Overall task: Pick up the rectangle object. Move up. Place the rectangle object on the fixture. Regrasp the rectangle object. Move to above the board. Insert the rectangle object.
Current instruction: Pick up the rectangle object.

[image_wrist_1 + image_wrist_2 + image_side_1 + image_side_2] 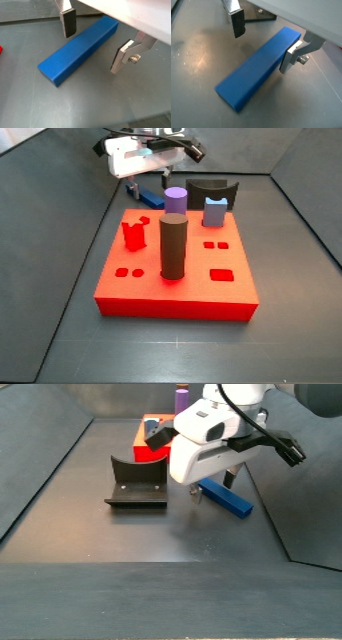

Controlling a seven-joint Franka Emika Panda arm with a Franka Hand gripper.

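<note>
Blue bar (79, 51), the rectangle object, is lying flat on the grey floor (100, 105) in both wrist views, with its near square end facing the cameras and its far end running under the wrist. The gripper (93, 47) is standing low over the bar with its jaws apart: one silver finger (68, 22) is hanging on one side of the bar, clear of it, and the second finger (291, 59) is sitting just beside the opposite long face; whether that pad is touching the bar cannot be told. Nothing is being gripped. In a side view, the bar (227, 498) is lying on the floor beside the gripper (214, 489), and the black fixture (138, 484) is standing near it, apart from it, with the red board (150, 436) behind. In a side view, the red board (181, 278) is sitting nearest the camera, carrying a brown cylinder (174, 247), a purple cylinder (177, 199) and a pale lavender peg (214, 213). The fixture (210, 193) is standing behind the board, and the gripper (150, 183) is working at the far end of the floor, behind the board.
</note>
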